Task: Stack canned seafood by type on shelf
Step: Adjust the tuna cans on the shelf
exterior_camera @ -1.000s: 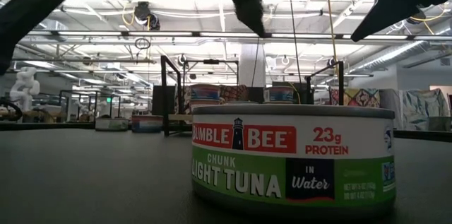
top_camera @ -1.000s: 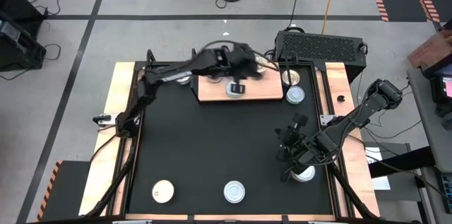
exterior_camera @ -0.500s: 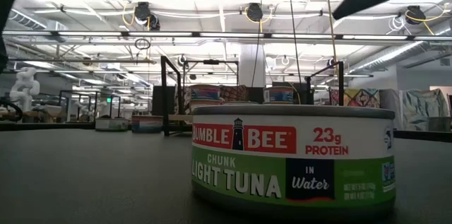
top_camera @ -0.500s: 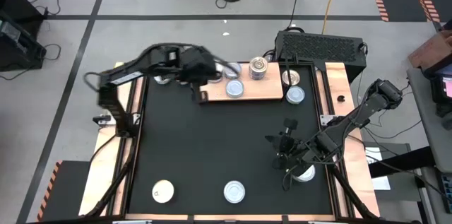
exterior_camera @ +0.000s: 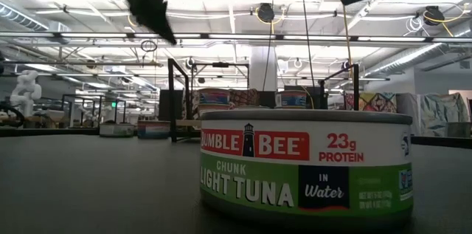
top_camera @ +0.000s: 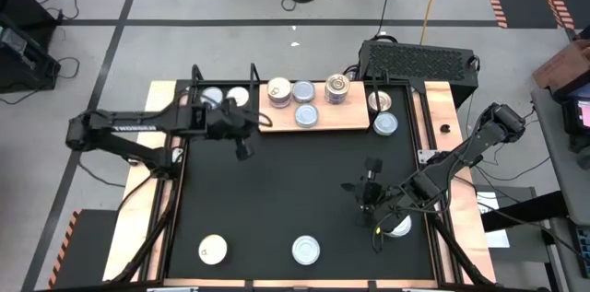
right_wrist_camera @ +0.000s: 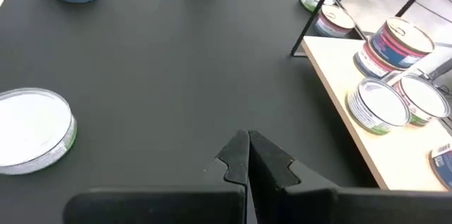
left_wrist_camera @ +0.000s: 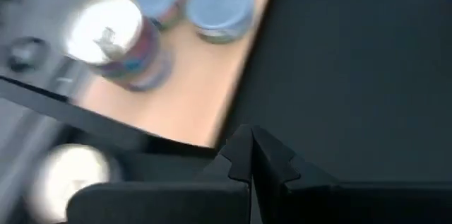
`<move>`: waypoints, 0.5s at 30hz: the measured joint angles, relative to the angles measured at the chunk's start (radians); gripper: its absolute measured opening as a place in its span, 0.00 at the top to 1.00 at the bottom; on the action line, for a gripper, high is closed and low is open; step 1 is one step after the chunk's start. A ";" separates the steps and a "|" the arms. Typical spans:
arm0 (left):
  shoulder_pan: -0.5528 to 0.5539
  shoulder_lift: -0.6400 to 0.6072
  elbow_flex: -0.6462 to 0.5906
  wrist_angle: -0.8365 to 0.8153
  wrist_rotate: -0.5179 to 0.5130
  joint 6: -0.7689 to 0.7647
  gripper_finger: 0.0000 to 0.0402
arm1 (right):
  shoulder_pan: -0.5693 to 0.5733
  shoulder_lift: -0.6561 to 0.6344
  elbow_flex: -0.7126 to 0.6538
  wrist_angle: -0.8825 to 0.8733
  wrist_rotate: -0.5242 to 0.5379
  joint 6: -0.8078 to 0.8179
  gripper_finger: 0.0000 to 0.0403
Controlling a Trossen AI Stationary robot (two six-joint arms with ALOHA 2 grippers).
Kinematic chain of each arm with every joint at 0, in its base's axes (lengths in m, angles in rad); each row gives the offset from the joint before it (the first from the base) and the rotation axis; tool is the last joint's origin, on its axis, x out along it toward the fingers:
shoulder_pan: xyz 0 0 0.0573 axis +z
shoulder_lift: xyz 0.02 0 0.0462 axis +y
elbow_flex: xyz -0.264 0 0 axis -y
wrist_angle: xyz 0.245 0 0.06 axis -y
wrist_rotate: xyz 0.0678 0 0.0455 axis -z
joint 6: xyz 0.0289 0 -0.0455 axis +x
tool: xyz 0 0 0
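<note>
I judge these tins heavy for their size, rigid and slick on the sides, so I would take one across its round wall, low enough that the rim does not slip out of the pads.

The nearest one to the low camera, the tuna tin (exterior_camera: 306,162), sits upright on the black tabletop (top_camera: 295,191) at its front edge; seen from above, a cream-topped tin (top_camera: 213,250) lies to its left and another tin (top_camera: 398,227) sits by the right arm, partly under it. On the shelf (top_camera: 341,124) I count a goldish-topped stack of two tins, two pale blue ones (top_camera: 303,90) touching or nearly so, and a taller stack (top_camera: 337,90). More tins sit off the board at both ends, among the black posts.

My left gripper (top_camera: 241,131) hangs over the tabletop just beside the shelf's left end, fingers pressed together and carrying nothing. My right gripper (top_camera: 367,192) hovers over the right part of the tabletop, likewise closed and empty.

The tabletop is matte and flat, so a tin should stay put when I close on it. Behind the table stands a black ribbed box (top_camera: 419,58); cables trail over the grey floor.
</note>
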 joint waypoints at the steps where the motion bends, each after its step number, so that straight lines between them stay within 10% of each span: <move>1: -0.008 -0.014 -0.057 0.068 0.029 -0.031 0.99 | -0.003 0.000 0.000 0.001 0.004 -0.001 1.00; 15: -0.326 -0.035 -0.646 1.233 -0.192 -0.034 0.99 | -0.408 0.067 -0.001 0.317 -0.153 -0.097 1.00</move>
